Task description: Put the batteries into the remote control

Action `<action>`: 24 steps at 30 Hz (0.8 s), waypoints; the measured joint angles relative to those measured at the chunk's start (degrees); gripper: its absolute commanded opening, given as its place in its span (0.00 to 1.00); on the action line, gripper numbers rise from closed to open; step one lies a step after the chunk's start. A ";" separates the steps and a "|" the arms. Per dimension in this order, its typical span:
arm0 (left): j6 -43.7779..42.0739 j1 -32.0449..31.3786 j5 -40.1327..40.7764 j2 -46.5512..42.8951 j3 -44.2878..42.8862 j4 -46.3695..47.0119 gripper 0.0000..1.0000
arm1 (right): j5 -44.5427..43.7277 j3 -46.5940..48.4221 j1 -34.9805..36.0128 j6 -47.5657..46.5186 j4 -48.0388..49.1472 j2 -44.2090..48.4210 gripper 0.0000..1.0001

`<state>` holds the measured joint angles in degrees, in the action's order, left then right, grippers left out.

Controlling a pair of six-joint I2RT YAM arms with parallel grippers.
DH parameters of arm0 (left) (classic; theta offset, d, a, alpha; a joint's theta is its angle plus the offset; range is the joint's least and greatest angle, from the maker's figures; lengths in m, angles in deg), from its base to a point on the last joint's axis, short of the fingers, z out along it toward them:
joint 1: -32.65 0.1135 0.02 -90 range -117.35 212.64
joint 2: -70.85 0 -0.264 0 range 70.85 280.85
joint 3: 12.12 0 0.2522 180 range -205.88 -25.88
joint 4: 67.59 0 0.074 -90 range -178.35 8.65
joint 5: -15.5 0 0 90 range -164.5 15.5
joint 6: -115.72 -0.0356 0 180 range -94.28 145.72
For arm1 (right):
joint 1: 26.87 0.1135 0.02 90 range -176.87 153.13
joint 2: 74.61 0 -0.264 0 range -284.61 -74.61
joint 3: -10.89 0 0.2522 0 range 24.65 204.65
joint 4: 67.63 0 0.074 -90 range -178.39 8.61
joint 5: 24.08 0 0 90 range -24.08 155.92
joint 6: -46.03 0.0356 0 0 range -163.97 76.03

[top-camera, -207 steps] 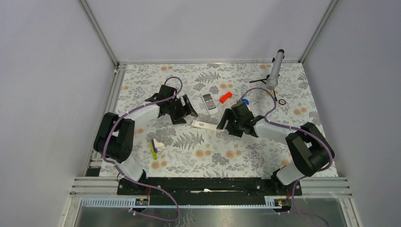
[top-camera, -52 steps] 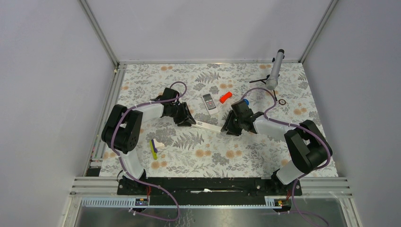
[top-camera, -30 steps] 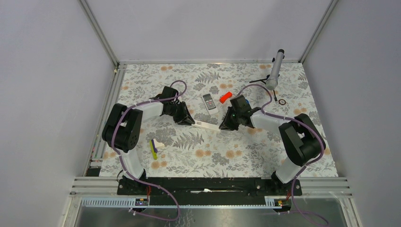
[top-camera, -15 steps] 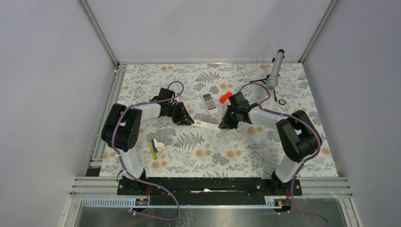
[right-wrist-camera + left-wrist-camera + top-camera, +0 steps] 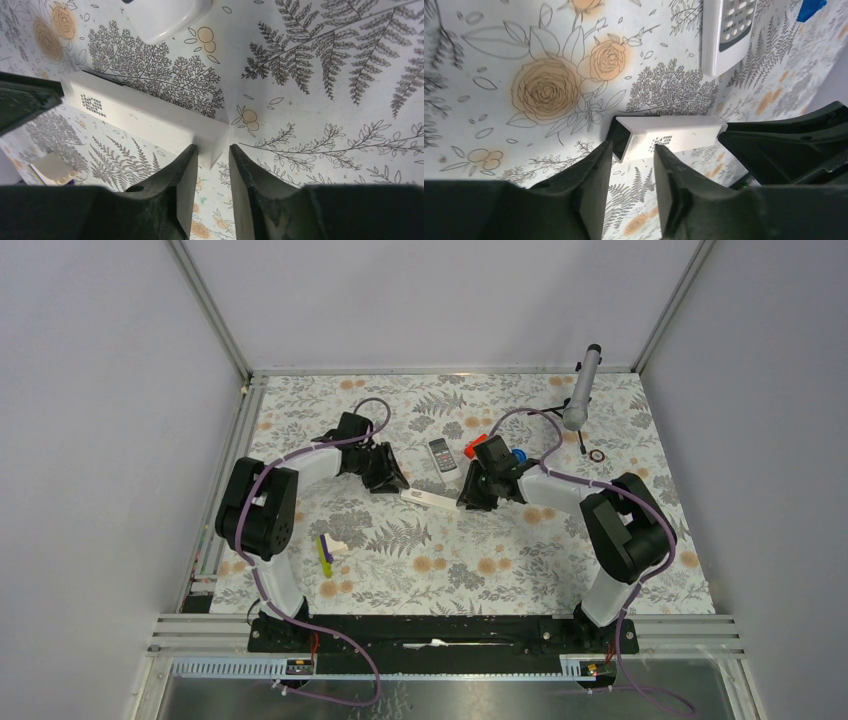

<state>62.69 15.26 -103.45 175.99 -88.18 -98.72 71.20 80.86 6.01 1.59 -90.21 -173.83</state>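
Note:
The remote control (image 5: 441,456) lies face up on the floral mat, light grey with a dark display; it also shows in the left wrist view (image 5: 724,35). No batteries show in any view. A long white bar (image 5: 430,499) lies between my grippers. My left gripper (image 5: 395,483) (image 5: 631,147) stands slightly open with the bar's left end (image 5: 664,137) just past its fingertips. My right gripper (image 5: 466,500) (image 5: 212,149) is open a little, its tips flanking the bar's other end (image 5: 150,117) with a gap on one side.
An orange-red cylinder (image 5: 474,448) and a blue cap (image 5: 517,454) lie just behind my right gripper. A grey cylinder on a small tripod (image 5: 580,390) and a ring (image 5: 597,455) stand at the back right. A yellow-and-purple piece (image 5: 323,555) lies beside a white block (image 5: 340,545) at the near left.
Both sets of jaws have parted a little from the white bar's ends. The right arm has swung left and toward the back; the bar has shifted slightly that way too.

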 measured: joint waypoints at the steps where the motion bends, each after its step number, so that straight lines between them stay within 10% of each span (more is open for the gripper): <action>1: -0.76 -0.07 1.18 0.00 -1.31 -1.05 0.47 | -0.15 0.11 0.07 -0.72 -0.07 0.00 0.44; 9: -3.80 0.09 7.06 -0.87 -6.38 -5.31 0.78 | -1.53 3.67 0.11 -4.24 -2.60 0.15 0.62; 11: -4.50 0.59 9.01 -2.84 -6.38 -7.54 0.98 | -1.73 5.03 0.13 -4.96 -3.96 0.98 0.64; 24: -8.00 2.05 20.46 -32.52 -20.35 -20.94 0.99 | -2.64 24.44 0.13 -19.08 -11.82 15.30 0.76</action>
<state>54.69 17.31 -82.99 143.47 -108.53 -119.66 68.55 105.30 6.14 -17.49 -102.03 -158.53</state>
